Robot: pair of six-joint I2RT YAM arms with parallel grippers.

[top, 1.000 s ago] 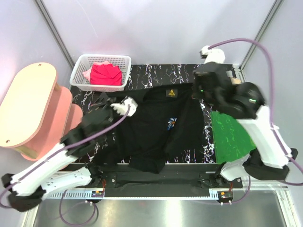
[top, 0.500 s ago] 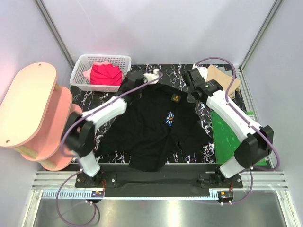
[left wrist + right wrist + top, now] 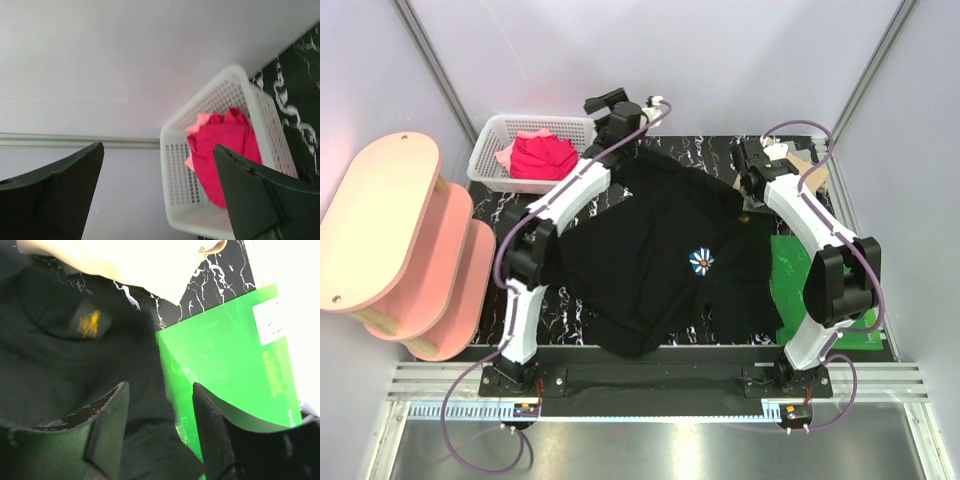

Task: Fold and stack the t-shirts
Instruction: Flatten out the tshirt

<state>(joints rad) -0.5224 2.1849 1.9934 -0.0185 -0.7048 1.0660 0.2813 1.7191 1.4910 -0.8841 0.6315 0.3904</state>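
Top external: black t-shirt (image 3: 650, 250) lies spread across the table (image 3: 705, 158); left gripper (image 3: 157, 147) gapes empty toward the basket (image 3: 180, 165), right gripper (image 3: 160, 385) spread wide above the shirt.

I see a black t-shirt (image 3: 620, 250) with a blue-and-white daisy print (image 3: 700, 262) and a yellow neck label (image 3: 89, 323). The table (image 3: 705, 150) is black, veined with white. There is a tan t-shirt (image 3: 130, 260) and a bright green board (image 3: 225, 365) with a white label. A red t-shirt (image 3: 542, 158) and a pink t-shirt (image 3: 505, 155) show in the white mesh basket (image 3: 485, 160).
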